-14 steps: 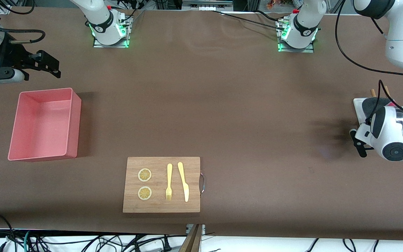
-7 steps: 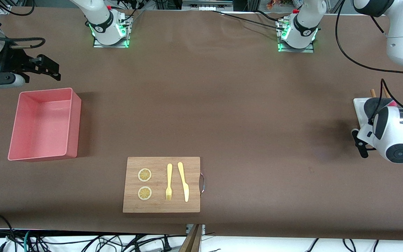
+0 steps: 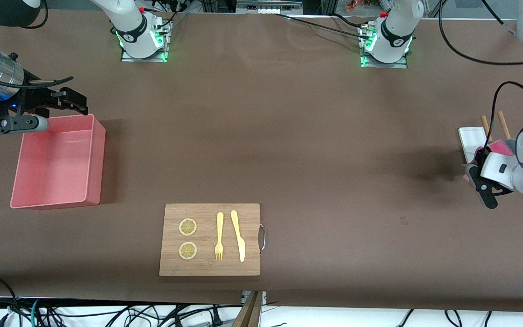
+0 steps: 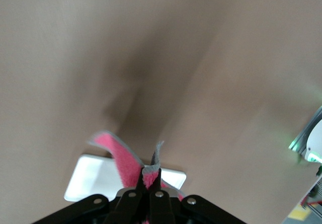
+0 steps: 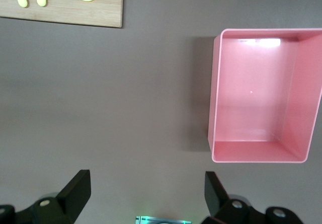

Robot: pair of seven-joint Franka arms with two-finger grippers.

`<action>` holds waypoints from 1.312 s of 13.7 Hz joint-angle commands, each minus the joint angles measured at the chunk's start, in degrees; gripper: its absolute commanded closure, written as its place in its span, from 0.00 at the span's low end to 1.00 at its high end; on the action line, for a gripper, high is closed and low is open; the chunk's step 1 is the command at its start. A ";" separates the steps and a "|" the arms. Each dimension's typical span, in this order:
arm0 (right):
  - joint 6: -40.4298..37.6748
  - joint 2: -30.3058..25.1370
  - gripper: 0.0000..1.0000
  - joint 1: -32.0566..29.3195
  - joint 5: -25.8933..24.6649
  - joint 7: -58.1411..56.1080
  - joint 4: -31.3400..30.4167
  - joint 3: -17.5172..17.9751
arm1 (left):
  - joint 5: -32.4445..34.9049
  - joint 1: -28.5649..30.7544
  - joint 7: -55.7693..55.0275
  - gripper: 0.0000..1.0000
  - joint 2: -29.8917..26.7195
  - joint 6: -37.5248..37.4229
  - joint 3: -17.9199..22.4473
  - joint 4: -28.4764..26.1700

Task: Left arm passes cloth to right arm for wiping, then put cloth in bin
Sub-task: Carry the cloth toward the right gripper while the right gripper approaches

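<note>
- While the right gripper [image 3: 73, 101] hangs over the bin's [image 3: 94, 159] rim nearest the bases, its fingers [image 5: 75, 191] are spread wide — nothing held.
- Board [image 3: 209, 270] with fork [image 3: 219, 236], knife [image 3: 238, 235] sits nearest the camera.
- Left gripper [image 4: 146, 183] is clamped on the cloth [image 4: 123, 158] — over the white tray [image 3: 470, 138].

Lab: 2 bolted arm bases [image 3: 142, 38], cables [image 3: 107, 313].

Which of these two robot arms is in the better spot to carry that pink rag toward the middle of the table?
The left arm. Its end effector is already shut on the cloth, lifted above the white tray. The right end effector hangs open and empty by the bin, at the table's right-arm end.
</note>
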 commanded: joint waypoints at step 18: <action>1.29 16.57 0.00 -4.40 69.74 -85.98 -4.81 -2.36 | -61.66 -14.04 -60.64 1.00 -12.52 22.05 -9.89 -7.79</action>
